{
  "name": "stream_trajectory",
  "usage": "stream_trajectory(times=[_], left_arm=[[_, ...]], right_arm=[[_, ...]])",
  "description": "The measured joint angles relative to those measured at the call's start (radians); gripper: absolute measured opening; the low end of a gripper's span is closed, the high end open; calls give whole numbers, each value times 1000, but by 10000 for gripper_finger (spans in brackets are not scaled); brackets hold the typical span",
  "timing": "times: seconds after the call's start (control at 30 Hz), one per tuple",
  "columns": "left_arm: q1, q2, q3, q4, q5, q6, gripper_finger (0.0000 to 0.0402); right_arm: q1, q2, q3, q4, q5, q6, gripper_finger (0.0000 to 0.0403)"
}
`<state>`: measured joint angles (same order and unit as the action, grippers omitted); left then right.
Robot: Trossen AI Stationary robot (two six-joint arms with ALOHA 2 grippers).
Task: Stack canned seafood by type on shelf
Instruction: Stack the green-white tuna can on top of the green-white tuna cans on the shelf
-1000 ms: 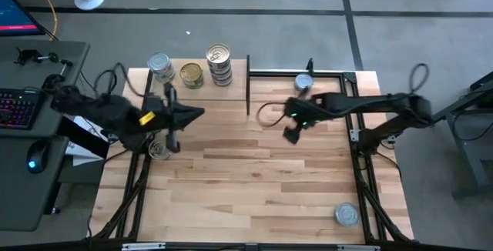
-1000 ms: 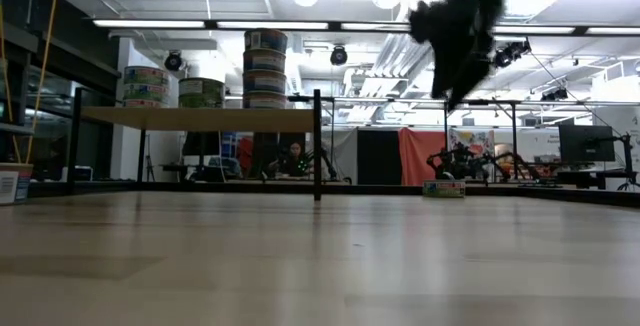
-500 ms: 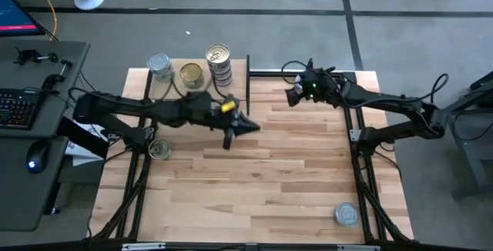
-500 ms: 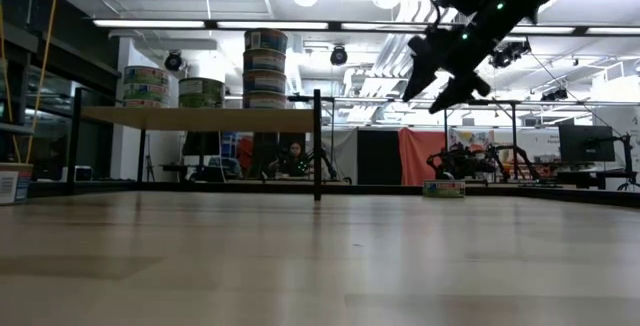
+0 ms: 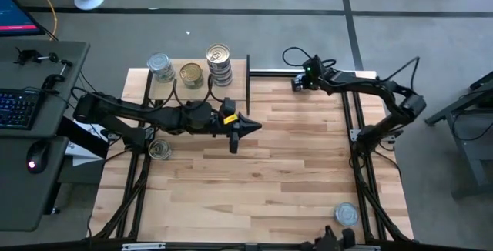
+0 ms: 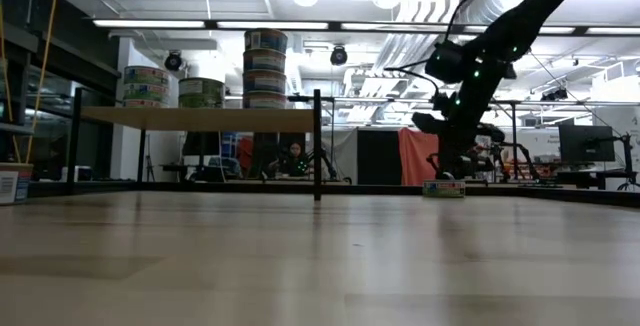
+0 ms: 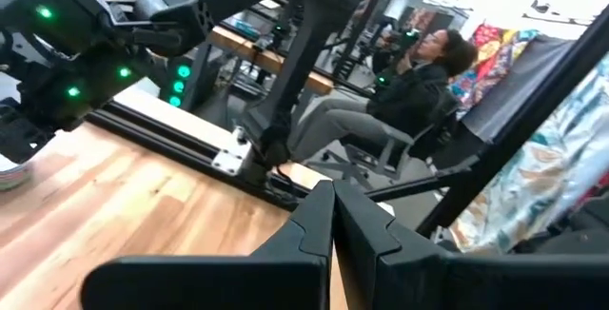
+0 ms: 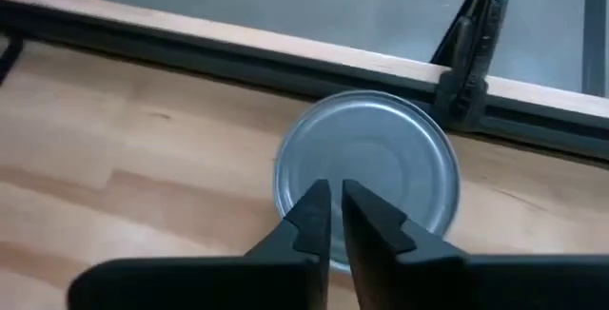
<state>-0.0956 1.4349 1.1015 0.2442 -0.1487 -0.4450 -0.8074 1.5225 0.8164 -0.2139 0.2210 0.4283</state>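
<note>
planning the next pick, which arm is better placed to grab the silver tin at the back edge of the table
Right, probably. The right gripper hangs directly over the silver tin, fingers nearly closed. The left gripper is at mid-table beside the shelf, well away from that tin.

The wooden surface [image 5: 254,174] is filling mid-frame, carrying tins at its left edge [image 5: 159,150], lower right [image 5: 347,215] and upper right [image 8: 366,177]. The shelf [image 5: 173,91], upper left, is bearing three tin stacks [image 5: 219,62].
</note>
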Motion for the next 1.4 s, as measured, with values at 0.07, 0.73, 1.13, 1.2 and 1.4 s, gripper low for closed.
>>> stream_trajectory(times=[0.07,0.73,1.13,1.2,1.4], left_arm=[[0,0,0,0,-13,0,0],[-59,0,0,-47,-35,100,0],[-112,-1,-30,-448,-38,167,0],[-135,-1,-83,-440,-38,155,0],[-161,-15,-347,-6,-38,55,0]], right_arm=[[0,23,1,21,20,17,18],[81,132,7,-16,-5,62,0],[602,62,2,-239,-83,192,0],[707,66,2,-203,-82,268,0],[944,86,-4,-5,-61,379,0]])
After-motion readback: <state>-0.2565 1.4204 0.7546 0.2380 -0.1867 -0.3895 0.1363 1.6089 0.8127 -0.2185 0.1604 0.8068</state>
